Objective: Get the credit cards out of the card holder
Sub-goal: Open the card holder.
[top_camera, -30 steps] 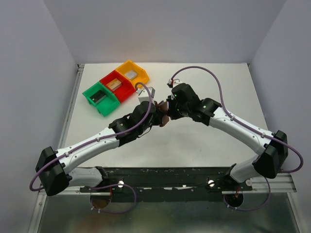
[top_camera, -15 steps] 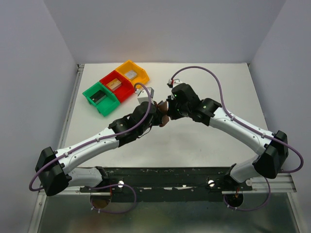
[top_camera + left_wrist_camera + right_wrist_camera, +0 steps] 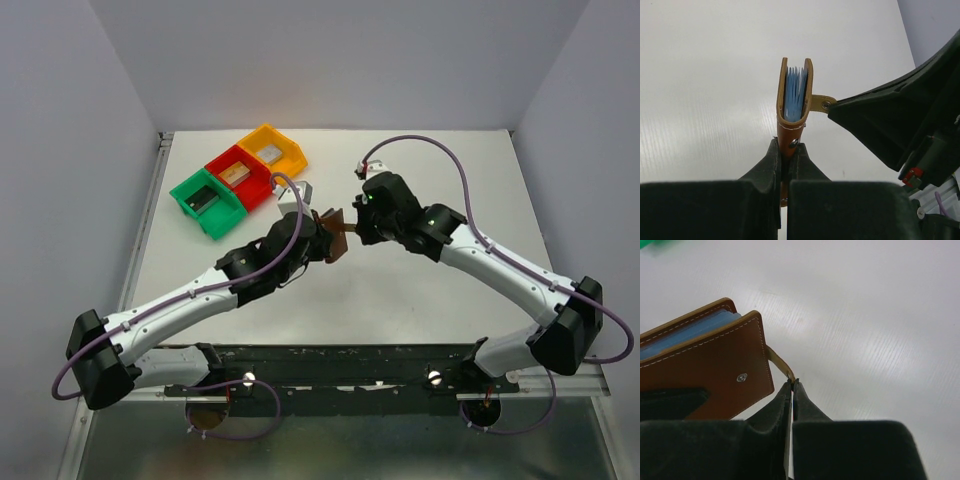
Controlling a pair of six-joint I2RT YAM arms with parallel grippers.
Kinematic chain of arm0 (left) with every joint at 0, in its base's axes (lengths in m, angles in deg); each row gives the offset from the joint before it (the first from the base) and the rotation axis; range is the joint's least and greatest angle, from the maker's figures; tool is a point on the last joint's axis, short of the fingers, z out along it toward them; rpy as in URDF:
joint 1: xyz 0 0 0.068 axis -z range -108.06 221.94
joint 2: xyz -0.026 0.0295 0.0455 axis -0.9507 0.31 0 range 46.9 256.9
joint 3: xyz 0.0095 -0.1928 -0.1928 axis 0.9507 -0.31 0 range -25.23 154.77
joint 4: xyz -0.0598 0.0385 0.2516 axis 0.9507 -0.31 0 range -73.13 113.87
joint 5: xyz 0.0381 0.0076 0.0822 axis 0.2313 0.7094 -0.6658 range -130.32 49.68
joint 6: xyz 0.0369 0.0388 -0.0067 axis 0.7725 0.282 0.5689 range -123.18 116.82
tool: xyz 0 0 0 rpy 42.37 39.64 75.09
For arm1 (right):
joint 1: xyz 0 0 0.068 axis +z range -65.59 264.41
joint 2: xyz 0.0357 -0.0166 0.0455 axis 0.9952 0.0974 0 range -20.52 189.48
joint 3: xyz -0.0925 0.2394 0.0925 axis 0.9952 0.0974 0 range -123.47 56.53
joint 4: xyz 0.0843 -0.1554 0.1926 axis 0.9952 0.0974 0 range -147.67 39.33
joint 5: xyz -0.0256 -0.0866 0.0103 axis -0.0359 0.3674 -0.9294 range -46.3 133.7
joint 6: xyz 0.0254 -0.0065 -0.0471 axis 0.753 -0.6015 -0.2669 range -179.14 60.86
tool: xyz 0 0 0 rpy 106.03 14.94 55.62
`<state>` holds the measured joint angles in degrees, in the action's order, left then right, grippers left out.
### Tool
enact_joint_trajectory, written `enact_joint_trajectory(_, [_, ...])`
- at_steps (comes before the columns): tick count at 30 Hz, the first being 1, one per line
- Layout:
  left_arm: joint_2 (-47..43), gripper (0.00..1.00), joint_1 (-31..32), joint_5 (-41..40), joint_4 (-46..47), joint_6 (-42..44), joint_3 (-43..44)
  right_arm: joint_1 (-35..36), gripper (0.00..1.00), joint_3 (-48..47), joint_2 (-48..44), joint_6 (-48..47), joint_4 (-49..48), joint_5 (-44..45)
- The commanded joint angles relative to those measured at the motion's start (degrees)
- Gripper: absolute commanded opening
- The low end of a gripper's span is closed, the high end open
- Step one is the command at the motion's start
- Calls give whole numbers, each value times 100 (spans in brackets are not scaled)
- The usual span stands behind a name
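Note:
The card holder (image 3: 331, 233) is a brown leather wallet held up above the white table between the two arms. My left gripper (image 3: 788, 146) is shut on its lower edge (image 3: 790, 131), so it stands on edge with the opening facing away. Light-blue inner faces (image 3: 796, 91) show between the covers. The credit cards cannot be told apart in there. My right gripper (image 3: 792, 383) is shut on the small brown snap tab (image 3: 778, 361), which stretches out from the cover (image 3: 715, 367). In the left wrist view the tab (image 3: 822, 103) meets the right fingers (image 3: 850, 110).
Green (image 3: 207, 204), red (image 3: 241, 177) and yellow (image 3: 272, 150) plastic bins stand in a row at the back left, each with a block inside. White walls close in the table on three sides. The arm bases sit at the near edge.
The right gripper has pulled back to the right with the snap tab, which now stands stretched away from the cover. The left arm has shifted slightly, still gripping the holder.

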<state>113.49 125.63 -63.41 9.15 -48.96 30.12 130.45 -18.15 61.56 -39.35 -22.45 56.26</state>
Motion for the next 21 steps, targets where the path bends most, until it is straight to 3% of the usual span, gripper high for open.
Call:
enact_joint_trajectory(1, [-286, 0, -340, 391, 188, 210, -261, -34, 16, 59, -447, -116, 63, 159])
enact_joint_trajectory(4, [-383, 0, -1060, 1828, 845, 359, -743, -25, 23, 41, -719, -186, 64, 81])
enact_joint_trajectory(7, [-506, 0, -1527, 3062, 1926, 596, -1428, -25, 38, 320, -1123, -467, -636, -769])
enact_joint_trajectory(10, [-962, 0, -1599, 3135, 3173, 658, -2175, -25, 53, 1013, -1536, -555, -1655, -1789])
enact_joint_trajectory(12, [-1217, 0, -1634, 3162, 3703, 667, -2502, -34, 61, 1104, -1634, -520, -1791, -2343])
enact_joint_trajectory(15, [-1350, 0, -1669, 3240, 3293, 859, -2302, -34, 60, 824, -1371, -626, -1492, -3091])
enact_joint_trajectory(18, [-1350, 0, -1704, 3573, 3028, 957, -2047, -34, 53, 735, -1169, -573, -1404, -2882])
enact_joint_trajectory(21, [-1385, 0, -1730, 4048, 3246, 966, -2081, -25, 53, 586, -1037, -582, -1141, -2496])
